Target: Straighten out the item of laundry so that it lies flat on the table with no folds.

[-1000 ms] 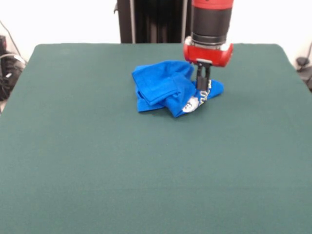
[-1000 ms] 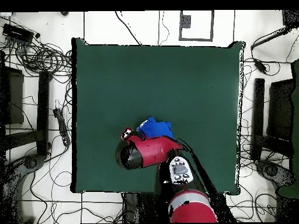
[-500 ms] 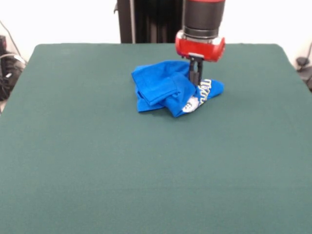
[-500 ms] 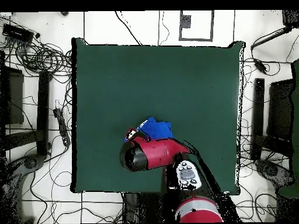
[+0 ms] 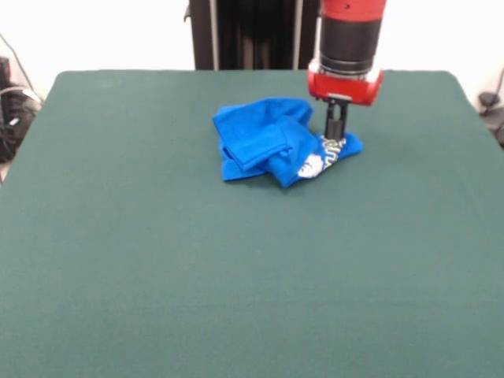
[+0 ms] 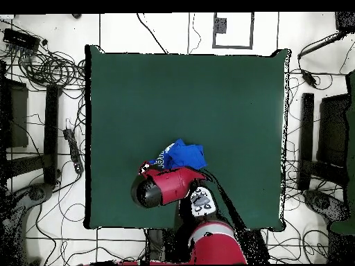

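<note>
Gripper [image 5: 336, 135] is hanging over the laundry's printed end, tips at the cloth; can't tell if it's pinching anything. T-shirt [image 5: 272, 142] is sitting crumpled toward the table's [image 5: 236, 276] far edge, folds stacked, white-grey print [image 5: 315, 163] peeking out, lettering unreadable. Green table fabric is lying smooth. Cables [image 6: 48, 66] are trailing over the floor around it.

arm [image 6: 163, 188] hides shirt [image 6: 182, 154] edge (overhead) | claw [image 5: 336, 138] state unclear

Bright blue T-shirt [image 5: 272, 150] with a white-grey print, dark green table [image 5: 236, 276], red-and-black arm [image 5: 346, 47].
</note>
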Robot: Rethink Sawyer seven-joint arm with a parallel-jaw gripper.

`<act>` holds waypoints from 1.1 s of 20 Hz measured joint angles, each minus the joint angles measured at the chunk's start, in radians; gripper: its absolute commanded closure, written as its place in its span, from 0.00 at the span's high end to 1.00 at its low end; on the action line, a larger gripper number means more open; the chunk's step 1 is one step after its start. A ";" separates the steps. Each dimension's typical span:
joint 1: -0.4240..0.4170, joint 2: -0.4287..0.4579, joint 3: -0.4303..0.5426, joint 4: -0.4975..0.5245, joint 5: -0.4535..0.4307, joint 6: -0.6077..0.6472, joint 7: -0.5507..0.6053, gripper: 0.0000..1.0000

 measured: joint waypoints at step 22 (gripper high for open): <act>0.015 0.040 -0.024 -0.021 -0.049 -0.002 0.000 0.00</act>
